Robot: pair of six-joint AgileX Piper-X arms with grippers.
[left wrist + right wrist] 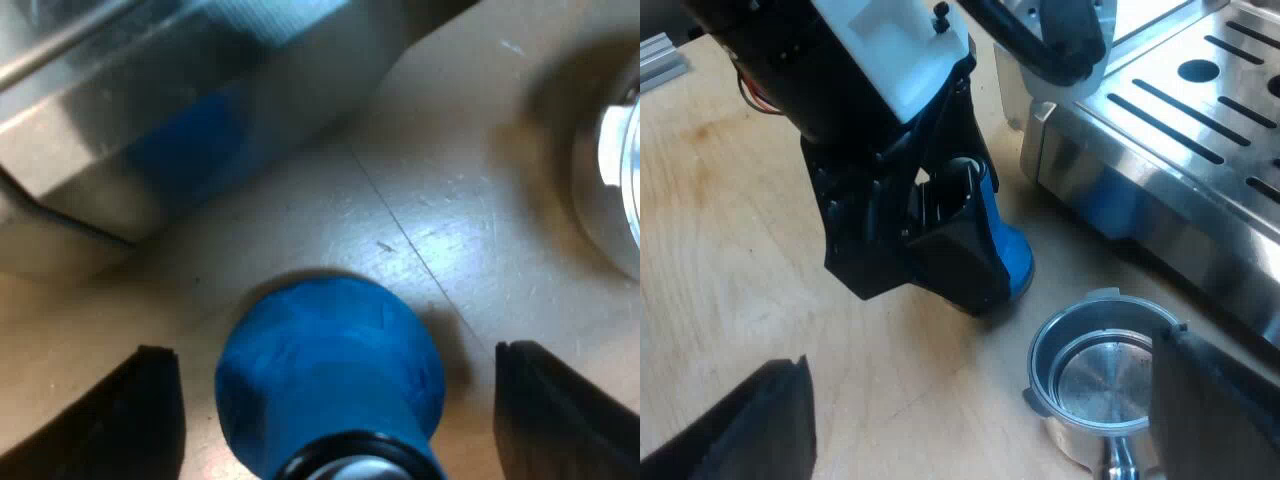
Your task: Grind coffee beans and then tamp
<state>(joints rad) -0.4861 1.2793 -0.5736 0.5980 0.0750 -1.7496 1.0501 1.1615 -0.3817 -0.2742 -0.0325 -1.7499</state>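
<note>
The blue tamper [330,370] stands on the wooden table beside the espresso machine [180,110]. My left gripper [335,350] is open and straddles the tamper, with a black finger [120,420] on each side and a gap to the blue body. The right wrist view shows that same gripper [930,230] lowered over the tamper [1008,255]. The metal holder [1095,375] lies on the table by the machine's drip tray [1200,110], its basket showing a shiny metal bottom. My right gripper [980,355] is open, its fingers wide apart on either side of the holder.
The machine's steel front [1140,210] reflects the tamper's blue. The holder's rim [615,170] lies a short way from the tamper. Bare wooden table [730,230] stretches away from the machine.
</note>
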